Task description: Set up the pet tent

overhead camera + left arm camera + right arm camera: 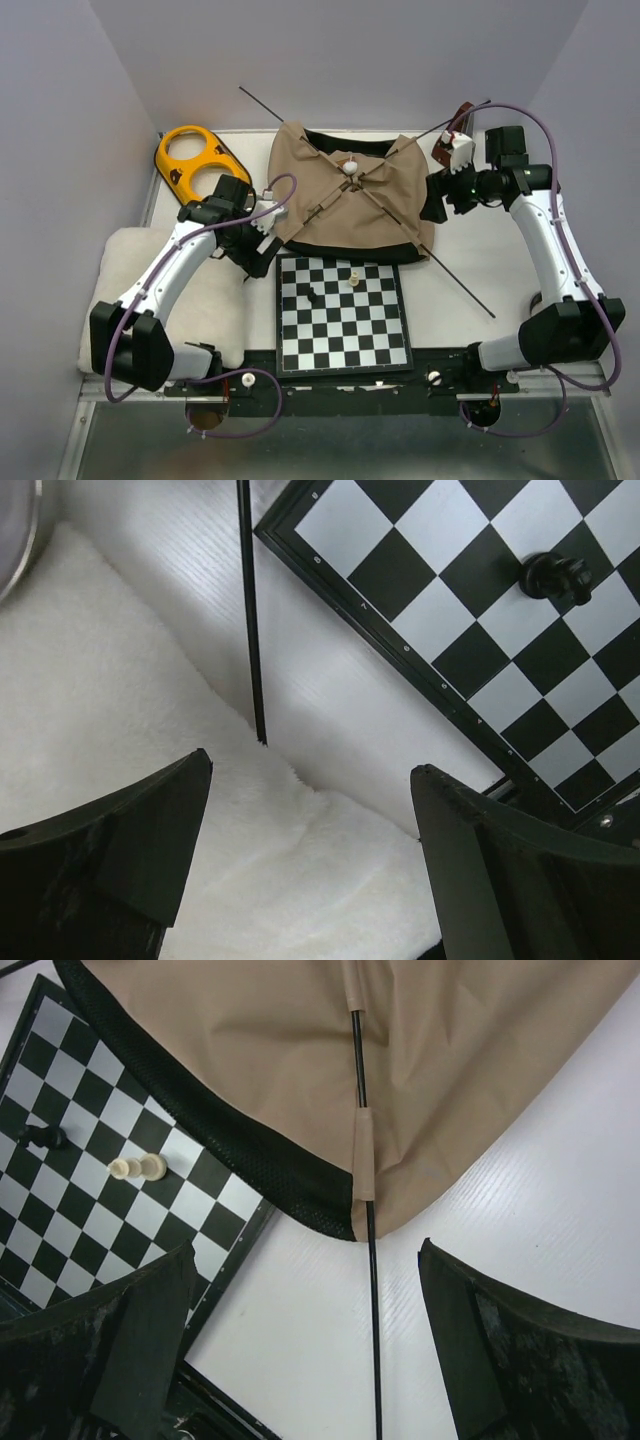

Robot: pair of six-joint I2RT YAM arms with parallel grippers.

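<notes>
From above, we see the pet tent (375, 200) lying flat on the white table (480, 245), at the far side, just behind the chessboard (343, 330). The tent is one tan cloth with a black edge. Two thin black poles (462, 290) cross on top of it, and one white pom-pom (349, 167) sits where they cross. We can read no words anywhere.

The walls are plain and pale. There is one fluffy white cushion (215, 300) on the left, one yellow thing with two holes (200, 160) at the back, and two chess pieces on the board, one black (311, 296) and one pale (353, 277). There are two arms. The left gripper (260, 245) is by the tent's left side and the right gripper (437, 200) is by its right side.

From the left wrist, the left gripper (310, 850) is wide open and holds nothing. It hangs over the cushion (100, 700). One pole (250, 630) ends at the cushion's edge. The chessboard (480, 630) has tiny marks on its rim, too small to read, and one black piece (555, 577) lies on it.

From the right wrist, the right gripper (300, 1350) is wide open too, with nothing in it. One pole (372, 1310) runs between its fingers and touches neither. The tent (450, 1060) lies over a corner of the chessboard (90, 1110).
</notes>
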